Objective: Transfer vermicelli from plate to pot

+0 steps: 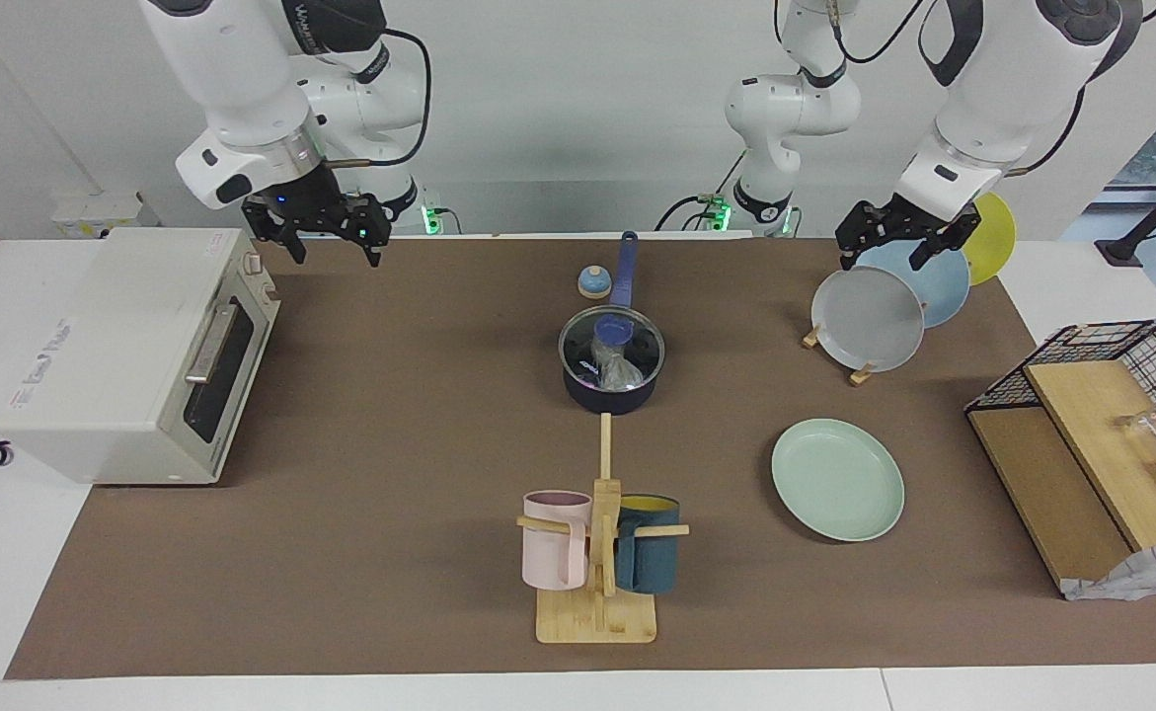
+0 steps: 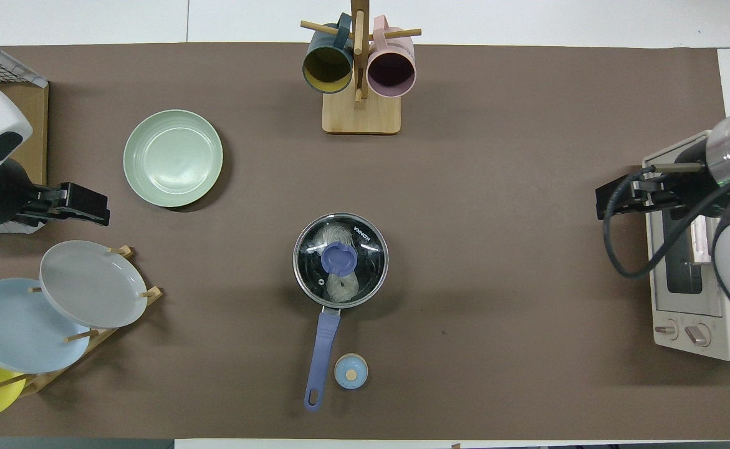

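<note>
The vermicelli (image 2: pixel 338 262) lies inside the pot (image 1: pixel 611 387), seen as whitish nests through the glass lid (image 2: pixel 341 251) that sits closed on it. The pot stands near the middle of the table (image 1: pixel 390 553), its blue handle (image 1: pixel 624 269) pointing toward the robots' edge, with a small blue knob-like object (image 1: pixel 593 283) just beside the handle. The mint-green plate (image 1: pixel 837 480) lies bare, toward the left arm's end of the table and farther from the robots than the rack of plates (image 1: pixel 879 311). Judged from this, the transfer looks complete.

The left gripper (image 1: pixel 891 249) hangs between the plate rack and the mint-green plate with its fingers spread and nothing between them. The right gripper (image 1: pixel 326 235) hangs over the right arm's end of the table, beside the toaster oven (image 1: pixel 133 355), likewise spread and empty.

Little seems left to go wrong. The chief risk would be the left arm dropping low as it moves, striking the tilted grey plate (image 1: pixel 869 318) and knocking it off its rack. A careless sweep toward the centre could also catch the pot's handle and shift the lid.
</note>
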Motion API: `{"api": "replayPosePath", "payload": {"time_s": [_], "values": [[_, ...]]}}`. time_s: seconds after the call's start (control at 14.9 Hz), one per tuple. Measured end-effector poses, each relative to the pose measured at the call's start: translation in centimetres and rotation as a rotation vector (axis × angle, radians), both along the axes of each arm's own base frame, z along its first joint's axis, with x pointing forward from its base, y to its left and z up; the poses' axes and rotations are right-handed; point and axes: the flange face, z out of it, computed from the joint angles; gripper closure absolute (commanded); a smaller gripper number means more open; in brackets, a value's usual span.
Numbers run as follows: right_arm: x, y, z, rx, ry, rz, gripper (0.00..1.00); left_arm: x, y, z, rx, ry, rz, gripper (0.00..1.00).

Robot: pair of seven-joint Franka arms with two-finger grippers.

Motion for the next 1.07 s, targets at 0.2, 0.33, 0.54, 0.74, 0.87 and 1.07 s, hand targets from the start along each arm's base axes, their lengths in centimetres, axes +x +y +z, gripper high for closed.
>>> {"api": "replayPosePath", "payload": {"time_s": [0.2, 0.33, 0.54, 0.74, 0.87, 1.07], "values": [[0.1, -2.0, -0.4, -0.031, 0.005, 0.017, 0.00, 0.0, 0.0, 0.0, 0.000, 0.000, 0.000, 0.00], [0.2, -2.8, -0.5, -0.041, 0.004, -0.004, 0.00, 0.0, 0.0, 0.0, 0.000, 0.000, 0.000, 0.00], [0.5, -4.7, -1.2, -0.037, 0.019, -0.042, 0.00, 0.0, 0.0, 0.0, 0.000, 0.000, 0.000, 0.00], [0.6, -5.6, -1.2, -0.037, 0.018, -0.059, 0.00, 0.0, 0.0, 0.0, 0.000, 0.000, 0.000, 0.00], [0.4, -5.4, -0.6, -0.034, 0.008, -0.055, 0.00, 0.0, 0.0, 0.0, 0.000, 0.000, 0.000, 0.00], [0.0, -5.4, 0.2, -0.031, -0.007, -0.054, 0.00, 0.0, 0.0, 0.0, 0.000, 0.000, 0.000, 0.00]]}}
